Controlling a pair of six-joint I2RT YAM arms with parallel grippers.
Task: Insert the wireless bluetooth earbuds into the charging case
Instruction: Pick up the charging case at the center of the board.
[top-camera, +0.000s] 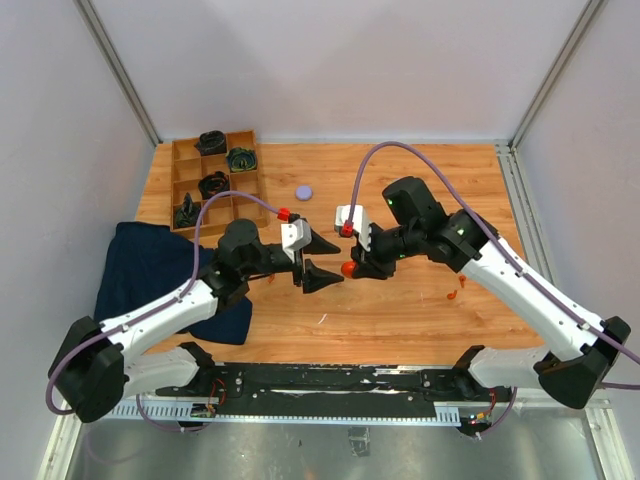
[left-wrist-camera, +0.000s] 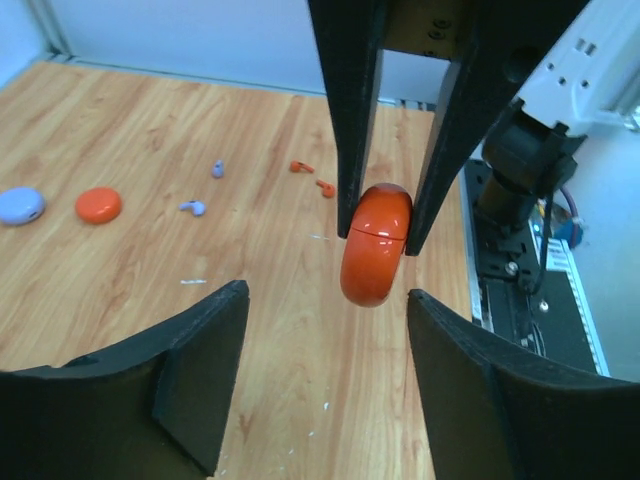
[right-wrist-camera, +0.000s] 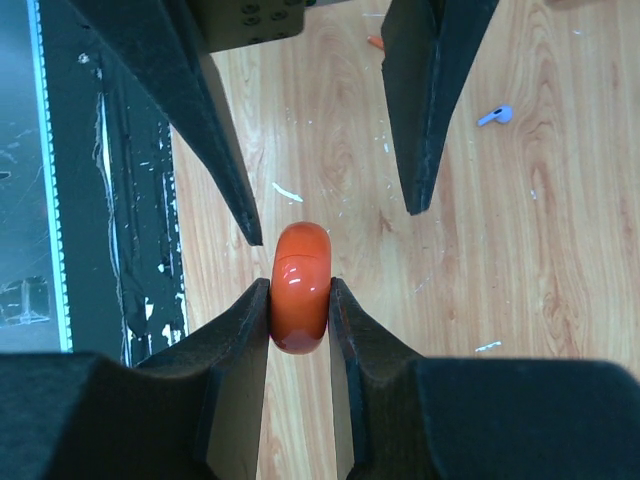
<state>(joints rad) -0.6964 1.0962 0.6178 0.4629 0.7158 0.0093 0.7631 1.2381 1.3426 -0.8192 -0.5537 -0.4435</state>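
Observation:
My right gripper (right-wrist-camera: 300, 300) is shut on an orange-red charging case (right-wrist-camera: 300, 285), held on edge above the wooden table with its lid closed. In the top view this case (top-camera: 348, 268) hangs at mid-table. My left gripper (left-wrist-camera: 325, 350) faces it, open with nothing between its fingers, and the case (left-wrist-camera: 375, 255) sits just beyond the fingertips. Loose on the table lie at least three lavender earbuds (left-wrist-camera: 193, 208) (left-wrist-camera: 218, 169) and three orange-red earbuds (left-wrist-camera: 300, 167) (left-wrist-camera: 326, 187).
A lavender disc (top-camera: 303, 191) lies behind the left gripper and an orange-red disc (top-camera: 283, 213) lies farther right. A wooden compartment tray (top-camera: 178, 168) with black coiled bundles stands at the back left. A dark blue cloth (top-camera: 150, 265) lies at the left edge.

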